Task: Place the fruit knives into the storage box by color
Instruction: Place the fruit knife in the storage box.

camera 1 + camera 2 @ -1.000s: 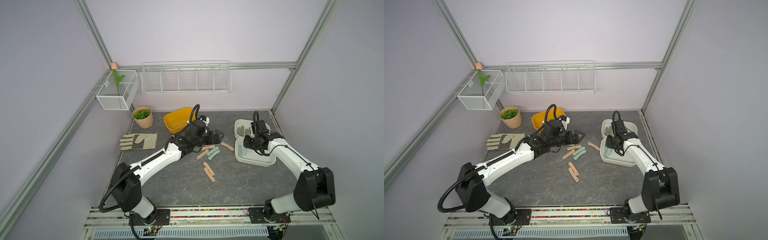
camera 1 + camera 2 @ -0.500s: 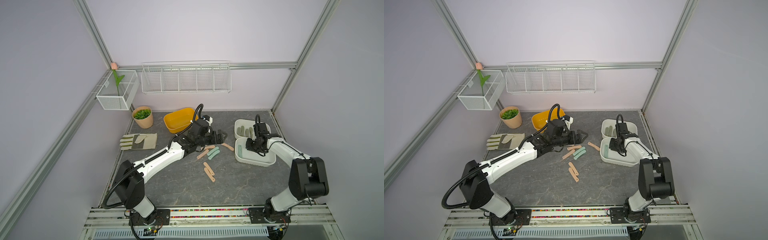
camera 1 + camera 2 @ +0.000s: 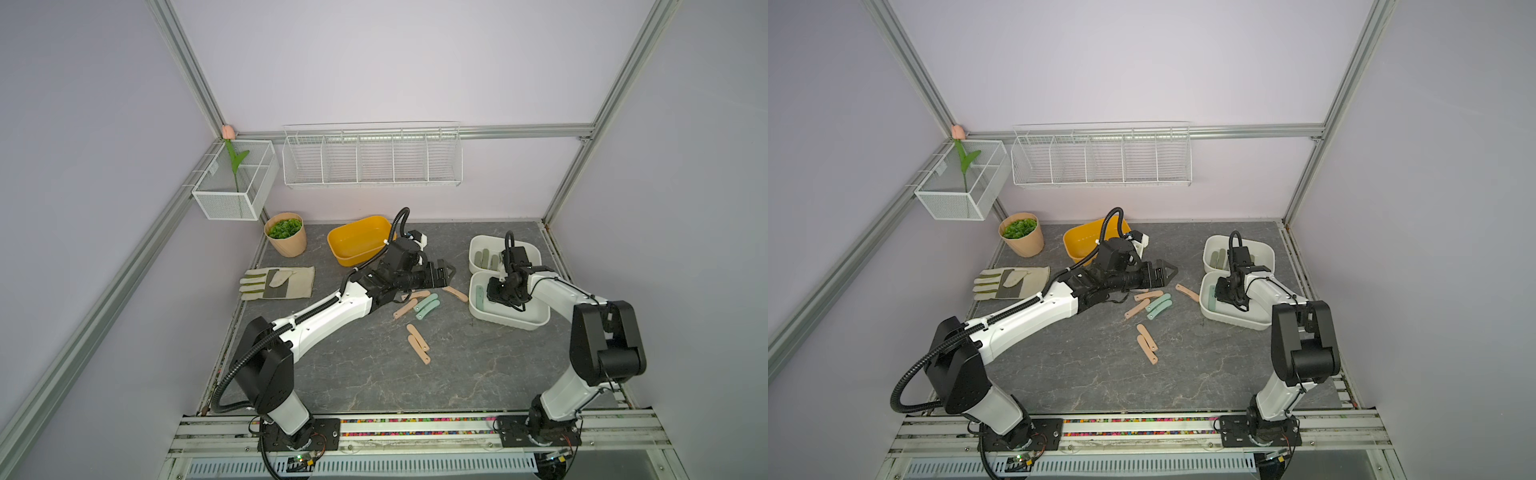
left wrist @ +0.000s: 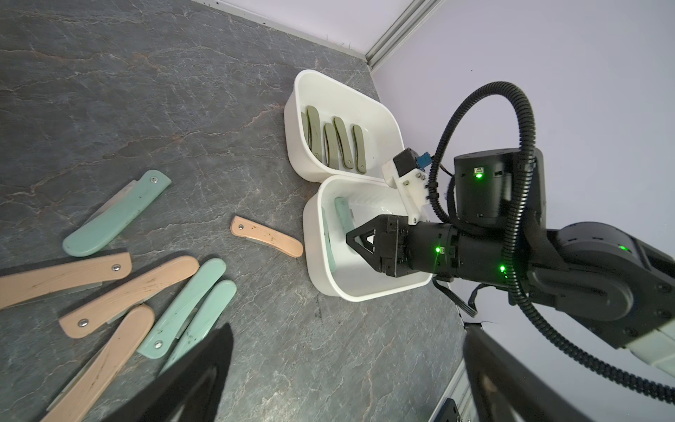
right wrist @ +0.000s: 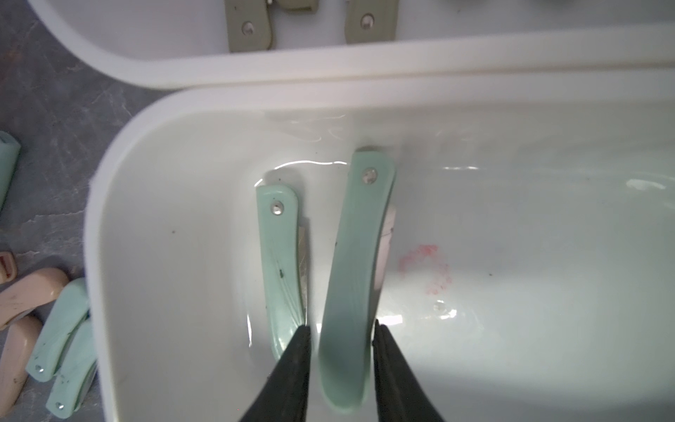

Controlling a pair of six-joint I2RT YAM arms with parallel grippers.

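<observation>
Right wrist view first, asks the clerk: how does the right gripper (image 5: 341, 329) stand?
Inspector: Inside the storage box (image 5: 255, 98), fingers close on both flanks of a mint knife (image 5: 356, 255). A sliver of white shows at one finger. Whether it is clamped, I cannot tell.
Clerk: Anything beside it?
Inspector: A second mint knife (image 5: 281, 263) lies on the box floor, just beside one fingertip.
Clerk: Left gripper (image 3: 449, 273)?
Inspector: Jaws wide apart, nothing between them, above the table (image 3: 374, 374). Loose pink and mint knives (image 3: 419, 305) lie just beneath it, toward its own arm.
Clerk: Olive knives (image 4: 334, 146)?
Inspector: Several, side by side in the adjoining box (image 4: 292, 109), just beyond the right gripper.
</observation>
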